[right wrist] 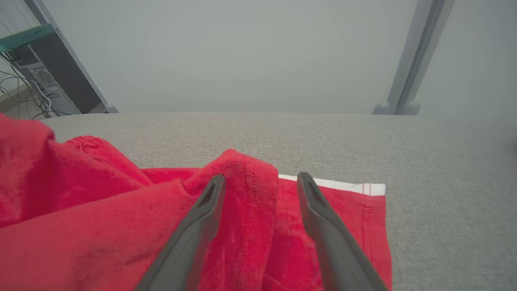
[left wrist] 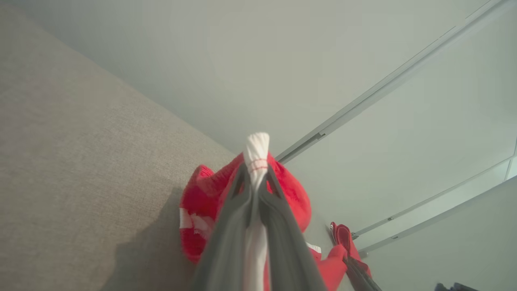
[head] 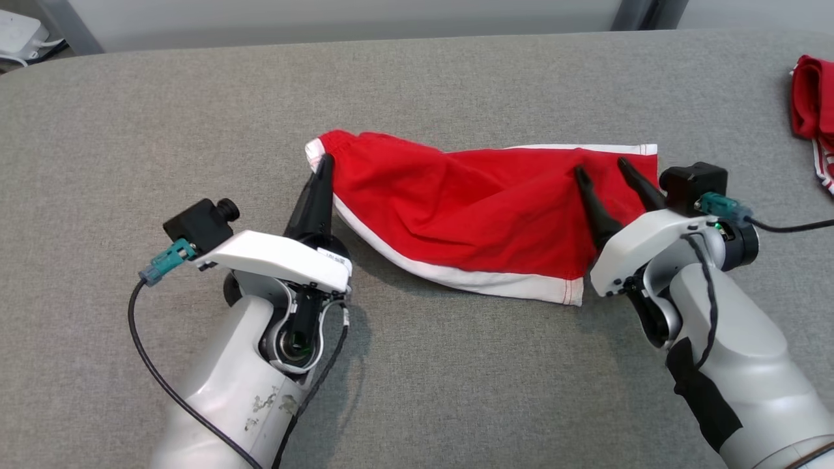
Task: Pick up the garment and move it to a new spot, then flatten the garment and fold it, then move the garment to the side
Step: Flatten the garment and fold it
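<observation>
Lying across the middle of the head view: garment (head: pixel 482 221), red with white trim, rumpled on the grey table (head: pixel 417 378). Left gripper (head: pixel 323 169), centre-left, jaws clamped on the garment's white-trimmed left corner; the left wrist view shows the white hem pinched between both fingers. Right gripper (head: pixel 600 165), centre-right, jaws apart over the garment's right end, a raised fold of cloth between them, nothing gripped. Second red cloth (head: pixel 811 111) at the right edge, well apart.
</observation>
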Available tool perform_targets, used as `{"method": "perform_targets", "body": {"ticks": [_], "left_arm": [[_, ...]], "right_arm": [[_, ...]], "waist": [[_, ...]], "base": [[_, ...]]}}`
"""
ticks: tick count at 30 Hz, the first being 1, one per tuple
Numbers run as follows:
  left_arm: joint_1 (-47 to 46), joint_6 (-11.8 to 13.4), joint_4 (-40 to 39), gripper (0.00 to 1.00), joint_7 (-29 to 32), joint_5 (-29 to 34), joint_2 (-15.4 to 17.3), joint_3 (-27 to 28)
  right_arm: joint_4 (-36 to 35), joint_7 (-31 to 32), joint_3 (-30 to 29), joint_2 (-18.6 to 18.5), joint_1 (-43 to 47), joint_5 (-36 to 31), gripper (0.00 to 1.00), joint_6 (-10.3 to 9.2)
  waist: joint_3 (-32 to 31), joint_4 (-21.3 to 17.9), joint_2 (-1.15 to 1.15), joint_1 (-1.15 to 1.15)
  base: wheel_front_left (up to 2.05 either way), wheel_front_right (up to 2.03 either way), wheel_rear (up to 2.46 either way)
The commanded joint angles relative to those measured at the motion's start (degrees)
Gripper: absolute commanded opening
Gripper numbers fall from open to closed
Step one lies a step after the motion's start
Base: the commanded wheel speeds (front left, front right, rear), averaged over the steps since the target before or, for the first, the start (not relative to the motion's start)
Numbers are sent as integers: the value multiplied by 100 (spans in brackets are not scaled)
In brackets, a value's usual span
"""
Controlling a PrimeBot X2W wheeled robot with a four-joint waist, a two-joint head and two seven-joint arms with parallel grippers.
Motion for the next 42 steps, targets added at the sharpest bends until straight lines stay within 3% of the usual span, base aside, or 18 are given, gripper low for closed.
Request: {"method": "perform_targets", "body": {"ticks": [1,4,8,14,19,29,30,31,32,35,36,42], "left_arm": [[-198,-90,-20,0,-32,291,72,262],[-143,-150,62,0,-32,878,72,474],[110,-214,15,0,-33,1504,72,870],[284,-239,-22,0,-33,1877,72,1123],[321,-260,-8,0,-33,2105,72,1236],[275,-288,18,0,-33,2218,72,1162],[270,-289,13,0,-33,2211,72,1156],[267,-291,9,0,-33,2203,72,1145],[266,-293,6,0,-33,2196,72,1132],[271,-295,4,0,-33,2183,72,1097],[274,-295,5,0,-33,2181,72,1097],[316,-292,10,0,-33,2192,72,1127]], "right_arm": [[-17,-162,103,93,11,-165,100,-1],[-405,-200,-188,26,337,-345,100,-1],[-1089,-204,-601,70,1417,-523,100,-1],[-1686,-205,-509,212,2457,-236,100,-1],[-2067,-205,-337,261,2519,-20,100,-1],[-1730,-206,355,271,2187,277,100,-1],[-1665,-206,375,265,2148,294,96,-1],[-1594,-206,401,258,2106,308,82,-1],[-1524,-206,423,257,2067,333,57,-1],[-1344,-206,512,240,1970,367,21,-1],[-1299,-206,525,233,1949,381,0,-1],[-1093,-206,538,207,1859,422,0,-1]], "waist": [[-10,-33,0,0],[-23,-140,0,0],[-82,-292,0,0],[-28,-383,0,0],[37,-437,0,0],[55,-305,0,0],[56,-291,0,0],[52,-274,0,0],[46,-257,0,0],[18,-213,0,0],[9,-202,0,0],[-20,-195,0,0]], "base": [[0,0,0],[0,0,0],[0,0,0],[0,0,0],[0,0,0],[0,0,0],[0,0,0],[0,0,0],[0,0,0],[0,0,0],[0,0,0],[0,0,0]]}}
